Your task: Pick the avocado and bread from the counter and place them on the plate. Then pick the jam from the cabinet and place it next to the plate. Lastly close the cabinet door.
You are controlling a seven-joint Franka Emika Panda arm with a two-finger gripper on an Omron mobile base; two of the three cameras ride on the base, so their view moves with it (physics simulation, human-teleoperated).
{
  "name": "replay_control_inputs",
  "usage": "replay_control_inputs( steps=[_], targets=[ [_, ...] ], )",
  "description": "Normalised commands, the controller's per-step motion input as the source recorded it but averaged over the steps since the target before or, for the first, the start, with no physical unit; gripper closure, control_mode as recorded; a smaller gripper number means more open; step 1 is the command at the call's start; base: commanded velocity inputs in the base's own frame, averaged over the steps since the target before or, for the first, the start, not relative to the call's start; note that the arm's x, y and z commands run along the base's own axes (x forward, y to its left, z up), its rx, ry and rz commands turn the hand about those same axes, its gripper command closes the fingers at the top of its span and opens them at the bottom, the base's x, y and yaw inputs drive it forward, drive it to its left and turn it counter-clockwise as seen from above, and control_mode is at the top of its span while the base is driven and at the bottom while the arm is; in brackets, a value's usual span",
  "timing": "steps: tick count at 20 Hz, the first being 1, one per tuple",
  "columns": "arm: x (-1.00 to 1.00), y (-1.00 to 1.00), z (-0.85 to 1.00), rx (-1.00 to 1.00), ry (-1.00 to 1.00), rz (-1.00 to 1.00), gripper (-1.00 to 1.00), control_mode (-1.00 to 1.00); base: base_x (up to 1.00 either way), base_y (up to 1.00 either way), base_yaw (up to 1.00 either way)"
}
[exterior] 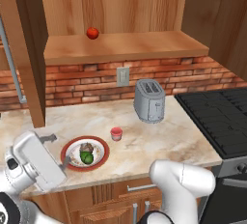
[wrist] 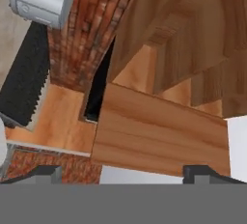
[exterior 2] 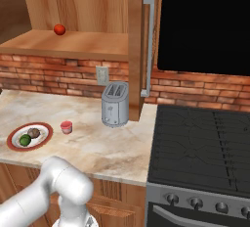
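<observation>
Kitchen counter [exterior: 159,136], pincer [wrist: 123,170] wide open, empty

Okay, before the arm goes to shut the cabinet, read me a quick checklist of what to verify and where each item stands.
1. Avocado on the plate: ok.
2. Bread on the plate beside the avocado: ok.
3. Jam on the counter next to the plate: ok, it stands upright just off the red rim.
4. Claw free of load: ok, the fingertips stand wide apart with nothing between them.
5. Cabinet door closed: not ok, both doors stand open, with the shelf exposed and a red fruit on it.
6. Claw lined up with a door handle: cannot tell; the hand view looks at wood panels and brick, no handle.
</observation>
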Motion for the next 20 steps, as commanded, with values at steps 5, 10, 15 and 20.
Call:
replay_control_inputs(
  steps=[5,10,15,20],
  targets=[
    [0.37,0.36,0.0,-0.2,0.2,0.0,-1.0,-1.0,0.0,0.0,0.0],
    [0.34,0.38,0.0,-0.2,0.18,0.0,-1.0,-1.0,0.0,0.0,0.0],
    [0.3,0.39,0.02,-0.18,0.14,0.0,-1.0,-1.0,0.0,0.0,0.0],
    [0.3,0.34,0.06,-0.16,0.12,0.0,-1.0,-1.0,0.0,0.0,0.0]
  ],
)
